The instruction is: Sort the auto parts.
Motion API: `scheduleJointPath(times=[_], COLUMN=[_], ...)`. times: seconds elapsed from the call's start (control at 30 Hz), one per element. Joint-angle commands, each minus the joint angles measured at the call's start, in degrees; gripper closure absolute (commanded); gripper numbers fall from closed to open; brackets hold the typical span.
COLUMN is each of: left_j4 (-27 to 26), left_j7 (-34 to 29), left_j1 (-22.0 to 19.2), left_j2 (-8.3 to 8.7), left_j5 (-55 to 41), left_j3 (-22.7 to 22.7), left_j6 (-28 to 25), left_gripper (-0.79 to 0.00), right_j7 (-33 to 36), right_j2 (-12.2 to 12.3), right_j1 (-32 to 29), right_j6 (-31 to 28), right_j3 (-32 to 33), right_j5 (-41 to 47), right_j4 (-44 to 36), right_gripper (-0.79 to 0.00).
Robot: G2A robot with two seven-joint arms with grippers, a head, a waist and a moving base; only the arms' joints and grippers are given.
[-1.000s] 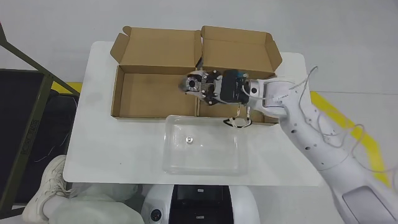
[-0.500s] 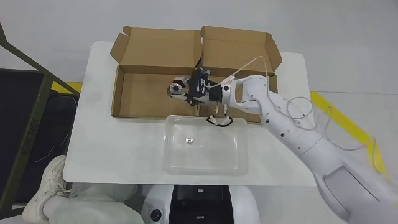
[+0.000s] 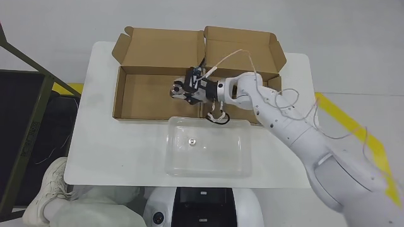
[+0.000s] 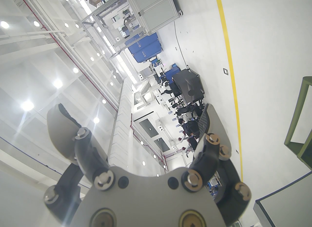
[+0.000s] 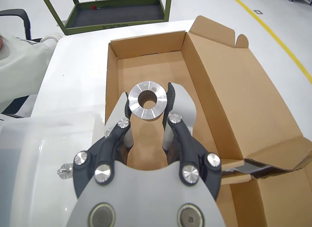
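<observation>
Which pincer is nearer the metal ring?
Right. The right pincer is clamped on the metal ring above the cardboard box; the left pincer, open, points off into the hall.

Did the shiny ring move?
Yes. The metal ring, held in the right gripper, went from the boxes' shared wall to over the left cardboard box.

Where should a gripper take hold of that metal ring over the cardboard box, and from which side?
By its curved outer wall, a finger on each opposite side, coming in edge-on. The metal ring is short and thick with a central hole, so the round sides give the firm hold; the right gripper clamps it so above the cardboard box.
</observation>
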Motion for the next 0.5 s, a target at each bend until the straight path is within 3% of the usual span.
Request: scheduleJointPath(times=[0.0, 0.47], left_j4=[0.0, 0.0], left_j7=[0.0, 0.0], left_j1=[0.0, 0.0], left_j2=[0.0, 0.0], left_j5=[0.0, 0.0], left_j3=[0.0, 0.0], left_j6=[0.0, 0.0], left_gripper=[-0.785, -0.785], right_j7=[0.2, 2.2], right_j2=[-1.0, -8.9], right_j1=[0.4, 3.1], right_j6=[0.0, 2.0], right_j3=[-0.6, -4.9], right_j5=[0.4, -0.3], right_j4=[2.0, 15.4], right_gripper=[0.0, 0.0])
